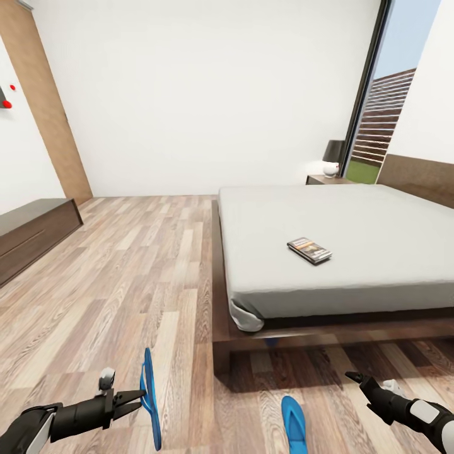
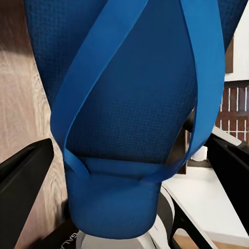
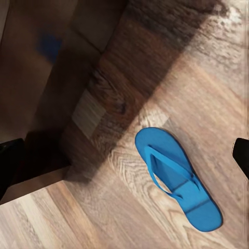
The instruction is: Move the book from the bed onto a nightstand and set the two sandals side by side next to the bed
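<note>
Blue sandals (image 1: 150, 397) (image 1: 294, 424): two; book (image 1: 309, 250): one

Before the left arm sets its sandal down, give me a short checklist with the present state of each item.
1. Left gripper holding the bright blue flat sandal: ok, its fingers sit on either side of the heel and the sandal hangs on edge above the floor.
2. Second bright blue sandal on the wooden plank floor beside the low dark-framed bed: ok, lying flat, strap up.
3. Free floor next to it for a side-by-side pair: ok.
4. Right gripper free: ok, it carries nothing; whether its fingers are open, cannot tell.
5. Small dark paperback book moved to a nightstand: not ok, it lies on the mattress.
</note>
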Available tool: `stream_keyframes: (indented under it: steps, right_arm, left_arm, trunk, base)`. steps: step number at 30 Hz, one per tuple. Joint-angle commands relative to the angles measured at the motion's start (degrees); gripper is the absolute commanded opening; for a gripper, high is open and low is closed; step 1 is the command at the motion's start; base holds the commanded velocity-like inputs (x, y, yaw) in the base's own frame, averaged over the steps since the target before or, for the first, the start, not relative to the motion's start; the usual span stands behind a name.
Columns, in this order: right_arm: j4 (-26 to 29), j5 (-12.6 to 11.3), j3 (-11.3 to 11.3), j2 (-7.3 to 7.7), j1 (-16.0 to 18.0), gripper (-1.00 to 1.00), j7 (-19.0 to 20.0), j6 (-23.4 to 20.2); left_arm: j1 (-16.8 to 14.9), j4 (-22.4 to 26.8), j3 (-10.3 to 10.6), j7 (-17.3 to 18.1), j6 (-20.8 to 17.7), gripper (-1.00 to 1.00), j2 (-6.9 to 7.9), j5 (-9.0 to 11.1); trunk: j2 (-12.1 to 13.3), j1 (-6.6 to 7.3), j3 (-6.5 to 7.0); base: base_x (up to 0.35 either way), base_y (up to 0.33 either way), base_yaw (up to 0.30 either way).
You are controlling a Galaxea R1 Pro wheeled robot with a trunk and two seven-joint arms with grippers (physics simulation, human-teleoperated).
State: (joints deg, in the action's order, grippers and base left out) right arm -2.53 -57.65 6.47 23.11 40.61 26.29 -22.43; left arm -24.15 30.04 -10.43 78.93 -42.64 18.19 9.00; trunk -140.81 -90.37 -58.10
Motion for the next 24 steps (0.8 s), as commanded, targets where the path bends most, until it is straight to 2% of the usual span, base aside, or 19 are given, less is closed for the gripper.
stream_keyframes:
  steps: [1,8,24]
  right_arm:
    - [-0.2,-0.53,0.5,0.0,0.09,1.0,0.34,-0.16]
    - [-0.2,-0.53,0.6,0.0,0.09,1.0,0.34,-0.16]
    - [-0.2,-0.54,0.56,0.0,0.09,1.0,0.33,-0.16]
  left_arm:
    - [-0.02,0.02,-0.03,0.17,-0.6,-1.0,0.01,0.05]
    - [-0.02,0.02,-0.07,0.17,-0.6,-1.0,0.01,0.05]
    - [-0.02,-0.03,-0.02,0.02,-0.68,-1.0,-0.01,-0.04]
  trunk:
    - [-0.02,0.01,-0.05]
    - [-0.02,0.01,-0.05]
    - [-0.02,0.01,-0.05]
  base:
    - [0.0,-0.151,0.0]
    - [0.0,-0.127,0.0]
    - [0.0,-0.007,0.0]
